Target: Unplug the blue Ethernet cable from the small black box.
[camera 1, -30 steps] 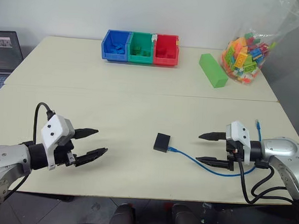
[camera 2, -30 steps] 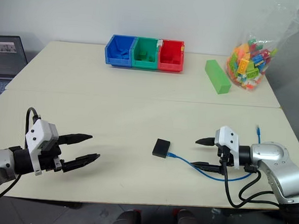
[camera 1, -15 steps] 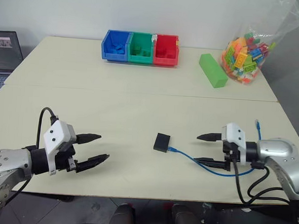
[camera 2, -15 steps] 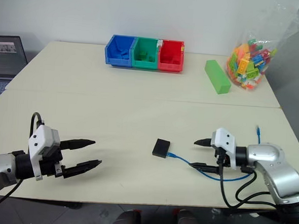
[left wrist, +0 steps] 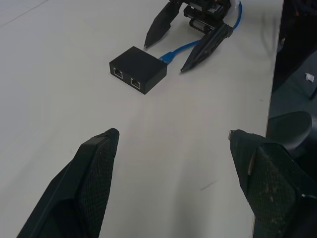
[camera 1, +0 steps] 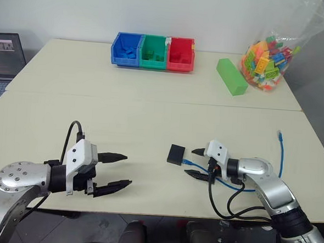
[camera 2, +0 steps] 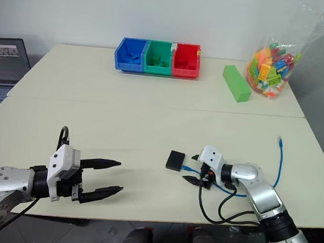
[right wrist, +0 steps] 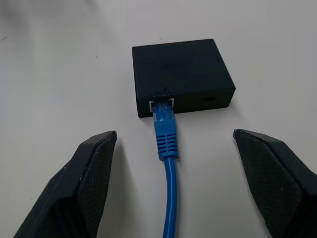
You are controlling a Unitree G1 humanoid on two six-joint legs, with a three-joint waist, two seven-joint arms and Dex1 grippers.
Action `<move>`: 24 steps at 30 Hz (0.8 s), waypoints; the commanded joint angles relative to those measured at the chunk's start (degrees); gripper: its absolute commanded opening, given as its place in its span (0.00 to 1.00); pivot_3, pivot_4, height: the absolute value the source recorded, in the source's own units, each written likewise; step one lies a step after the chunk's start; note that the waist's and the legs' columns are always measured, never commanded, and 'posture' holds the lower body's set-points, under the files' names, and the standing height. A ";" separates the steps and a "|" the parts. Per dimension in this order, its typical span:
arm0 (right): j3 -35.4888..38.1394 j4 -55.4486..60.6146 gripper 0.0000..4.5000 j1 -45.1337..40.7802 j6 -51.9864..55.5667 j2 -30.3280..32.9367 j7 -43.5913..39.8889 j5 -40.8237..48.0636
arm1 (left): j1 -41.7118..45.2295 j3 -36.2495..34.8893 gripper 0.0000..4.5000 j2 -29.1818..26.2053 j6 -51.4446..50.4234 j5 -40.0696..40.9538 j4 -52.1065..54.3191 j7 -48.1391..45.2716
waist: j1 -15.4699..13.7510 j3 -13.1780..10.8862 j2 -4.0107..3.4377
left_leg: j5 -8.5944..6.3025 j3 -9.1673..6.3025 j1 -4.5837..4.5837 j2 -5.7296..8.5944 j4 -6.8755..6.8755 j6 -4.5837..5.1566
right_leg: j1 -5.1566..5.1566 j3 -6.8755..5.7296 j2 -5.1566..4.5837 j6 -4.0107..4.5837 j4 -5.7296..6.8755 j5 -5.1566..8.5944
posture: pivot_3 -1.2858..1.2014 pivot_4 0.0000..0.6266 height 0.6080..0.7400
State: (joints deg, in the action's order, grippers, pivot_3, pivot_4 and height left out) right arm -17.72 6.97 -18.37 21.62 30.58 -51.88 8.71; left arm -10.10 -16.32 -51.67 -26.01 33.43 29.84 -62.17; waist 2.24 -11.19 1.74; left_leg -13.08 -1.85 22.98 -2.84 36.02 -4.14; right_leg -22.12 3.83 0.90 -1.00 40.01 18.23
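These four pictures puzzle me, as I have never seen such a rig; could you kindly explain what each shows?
It is a two-armed robot at a table. The two wide pictures come from cameras on its head; the two close ones from its wrists, looking along each pincer. The left pincer is open and holds nothing. The right pincer is open on either side of the blue Ethernet cable, which is plugged into the small black box. At the far edge stand three coloured bins, a green block and a bag of bricks.
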 commanded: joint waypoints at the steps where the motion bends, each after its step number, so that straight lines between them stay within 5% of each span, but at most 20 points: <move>1: -0.16 1.09 0.89 0.12 -1.07 -0.37 0.34 -0.80 | 1.05 0.48 0.84 -0.10 0.74 0.30 0.06 -0.50 | 0.00 0.00 0.00 | 0.00 -0.01 0.00 0.00 0.00 0.00 | 0.00 0.00 0.00 0.00 0.00 0.00 | 0.52 0.24 1.00; 17: -1.41 0.47 0.08 -0.49 -5.04 -0.44 1.41 -4.78 | 5.92 1.87 0.85 3.09 -5.89 4.31 -4.01 4.03 | 0.00 0.02 0.03 | 0.00 -0.02 -0.03 0.00 0.03 0.00 | 0.03 -0.02 0.01 -0.03 0.04 -0.02 | 0.52 0.24 1.00; 24: -1.80 1.01 0.02 -4.53 -17.15 0.08 1.97 -9.94 | 12.52 4.32 0.85 6.11 -10.70 7.06 -9.64 5.39 | -0.04 0.02 0.03 | 0.00 -0.01 -0.02 0.02 0.05 0.00 | 0.02 -0.10 0.01 -0.05 0.06 -0.04 | 0.52 0.24 1.00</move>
State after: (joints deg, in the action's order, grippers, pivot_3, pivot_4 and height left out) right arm -20.22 6.36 -20.63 9.36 30.73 -50.40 -0.07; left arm 0.89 -12.78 -46.04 -35.42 38.45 20.35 -56.86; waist 2.20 -11.17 1.77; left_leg -13.08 -1.86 22.96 -2.82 36.07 -4.14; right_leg -22.10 3.72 0.91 -1.05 40.07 18.19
